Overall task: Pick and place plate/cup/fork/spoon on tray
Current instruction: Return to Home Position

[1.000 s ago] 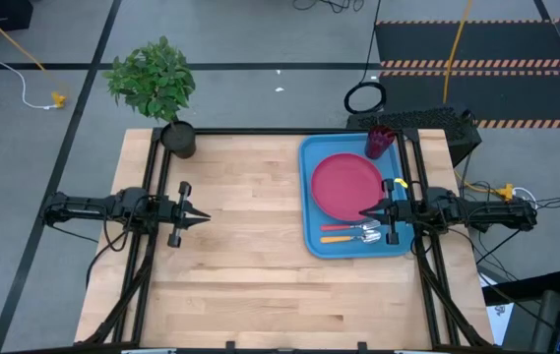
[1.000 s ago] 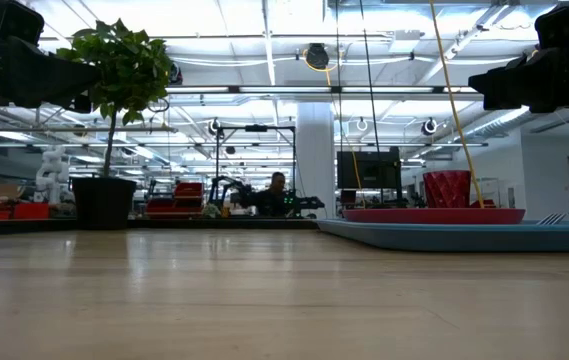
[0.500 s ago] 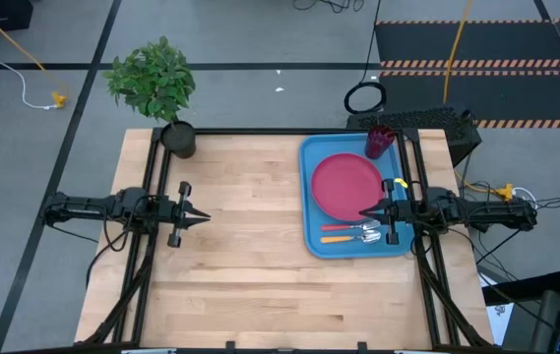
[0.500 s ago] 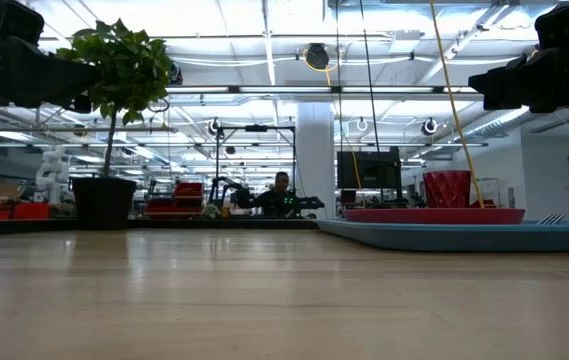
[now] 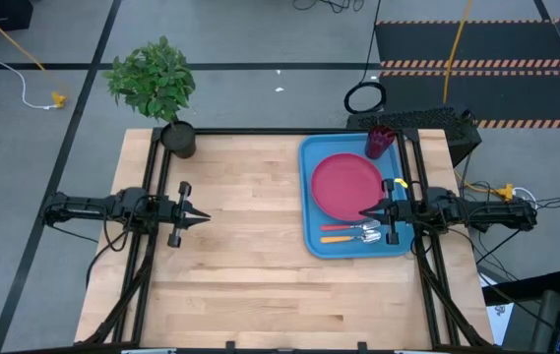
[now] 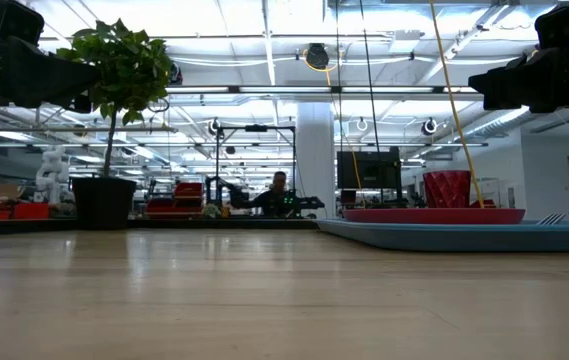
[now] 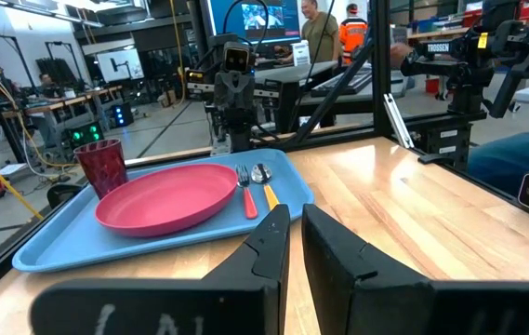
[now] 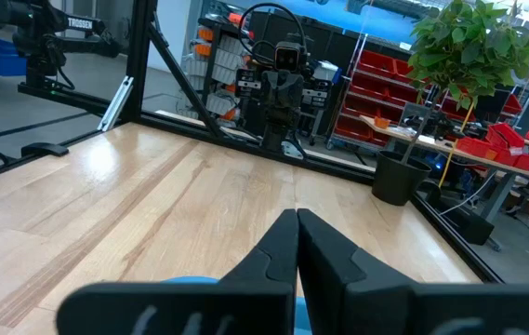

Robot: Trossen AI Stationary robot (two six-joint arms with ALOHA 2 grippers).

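Observation:
The blue tray (image 5: 311, 234) lies at the table's right side. On it rest the pink-red plate (image 5: 346, 185), the dark red cup (image 5: 379, 142) at the far right corner, and a fork (image 5: 350, 227) and spoon (image 5: 350, 238) with red and orange handles near the tray's near edge. They also show in the left wrist view: tray (image 7: 59, 249), plate (image 7: 166, 197), cup (image 7: 101, 166). My right gripper (image 5: 365, 212) is shut and empty above the tray, over the plate's near rim. My left gripper (image 5: 207, 216) is shut and empty above the table's left side.
A potted plant (image 5: 154, 84) in a black pot (image 5: 179, 139) stands at the table's far left corner. Bare wood (image 5: 250, 246) lies between the two arms. In the low view a person (image 6: 278, 192) sits far behind the table.

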